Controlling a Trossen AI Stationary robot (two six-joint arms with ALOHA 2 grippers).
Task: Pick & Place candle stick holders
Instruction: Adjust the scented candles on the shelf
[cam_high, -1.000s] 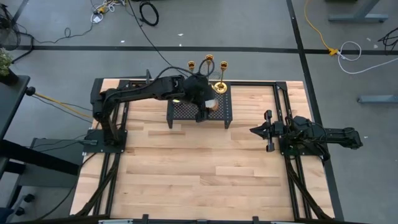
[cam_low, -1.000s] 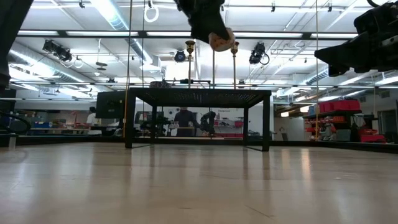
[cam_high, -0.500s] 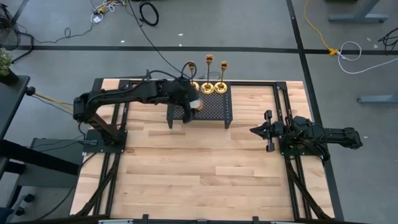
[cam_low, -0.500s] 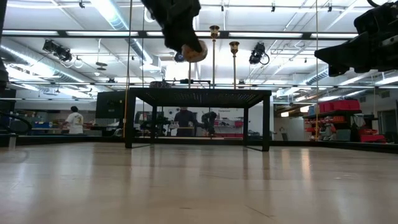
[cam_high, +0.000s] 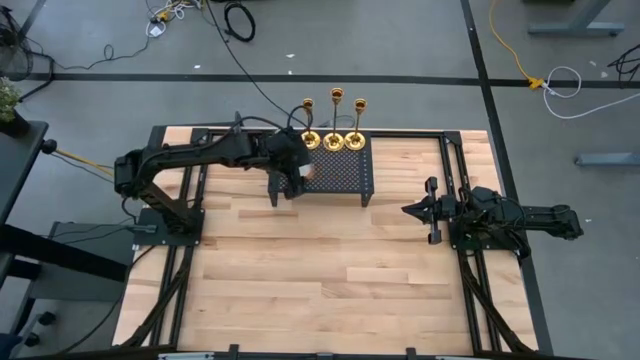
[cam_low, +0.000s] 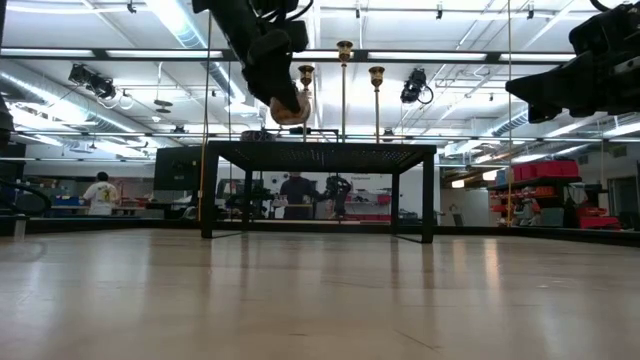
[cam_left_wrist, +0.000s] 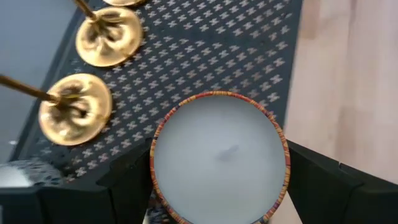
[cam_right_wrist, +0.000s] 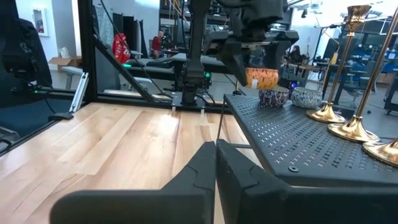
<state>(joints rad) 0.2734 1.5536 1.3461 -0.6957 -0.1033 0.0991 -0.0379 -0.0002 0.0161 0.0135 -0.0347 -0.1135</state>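
Three gold candlesticks (cam_high: 333, 140) stand by their round bases in a row along the far edge of a black mesh rack (cam_high: 345, 178). They also show in the low view (cam_low: 344, 48) and the right wrist view (cam_right_wrist: 348, 127); two bases show in the left wrist view (cam_left_wrist: 74, 109). My left gripper (cam_high: 298, 178) hangs over the rack's left end, shut on a small round pot (cam_left_wrist: 219, 162) with a pale face and a striped rim. It looks orange in the right wrist view (cam_right_wrist: 261, 78). My right gripper (cam_high: 418, 210) waits at the table's right, shut and empty. My left gripper pinches the round pot between its two fingers, one on each opposite side of the rim (cam_left_wrist: 155, 168). The fingers come from above, pointing down. The pot (cam_low: 291, 108) hangs clear above the rack's top, its pale flat face turned up toward the wrist.
The rack stands on legs at the table's far middle (cam_low: 320, 150). Bare wood lies across the near half of the table (cam_high: 330, 270). Black frame rails run along both sides (cam_high: 455, 160). A person (cam_low: 100, 192) walks in the room behind.
My left gripper has carried the pot from over the rack's middle toward the table's left edge and down, staying shut on it. It now hangs over the rack's left end. The arm no longer covers the candlesticks, so all three bases show.
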